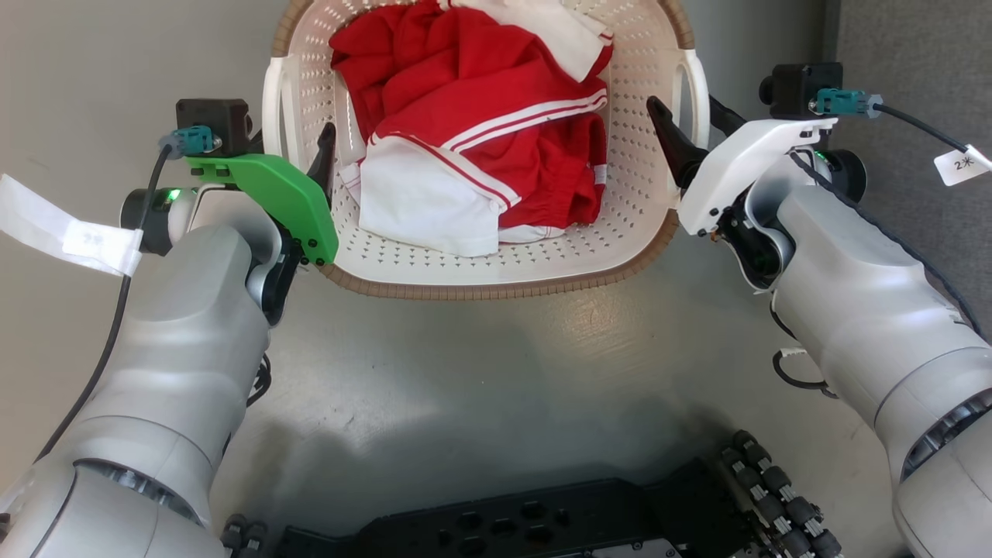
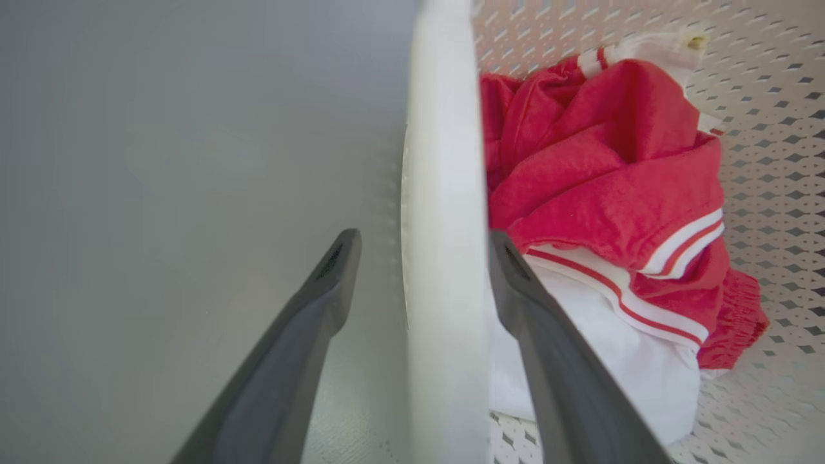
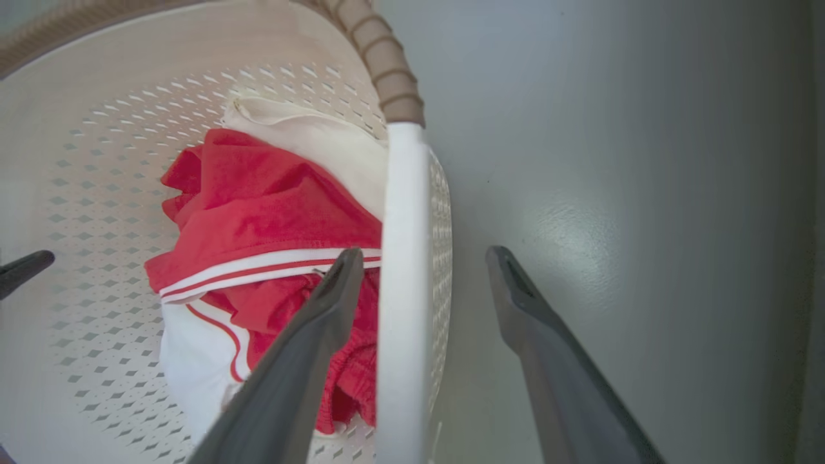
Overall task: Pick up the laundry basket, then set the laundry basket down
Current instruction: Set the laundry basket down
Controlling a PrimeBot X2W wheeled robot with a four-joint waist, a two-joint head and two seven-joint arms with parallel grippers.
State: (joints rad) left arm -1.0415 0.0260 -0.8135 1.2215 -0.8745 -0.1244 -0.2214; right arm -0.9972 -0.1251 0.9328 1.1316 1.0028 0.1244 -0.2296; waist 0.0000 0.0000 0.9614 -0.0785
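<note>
At the left of the head view, the left claw (image 1: 296, 141) stands at the basket's left white handle, and there one dark finger is seen inside the wall. The left wrist view makes it plainer: the left claw (image 2: 422, 237) has its two fingers apart, with the white handle bar between them, one finger over the grey floor (image 2: 161, 193) and the other over the clothes. The inner finger lies close against the bar; if it touches, I cannot tell.

The laundry basket (image 1: 496, 291) fills the upper middle of the head view, over the grey floor (image 1: 496, 372) and above the robot's dark base (image 1: 504, 527) at the bottom edge. Its near brown rim curves toward the lower part of the frame, and its handles sit at the left and right. Its far end is cut by the upper edge, so its long axis I cannot judge. Inside lie crumpled red and white clothes (image 1: 480, 101).

At the right, the right claw (image 1: 682, 101) is also spread, one finger inside the wall and one outside. In the right wrist view the right claw (image 3: 423, 252) has the right handle bar between its fingers, nearer to the inner one. That view shows also the brown rim at its top and a dark finger tip at its left edge.
</note>
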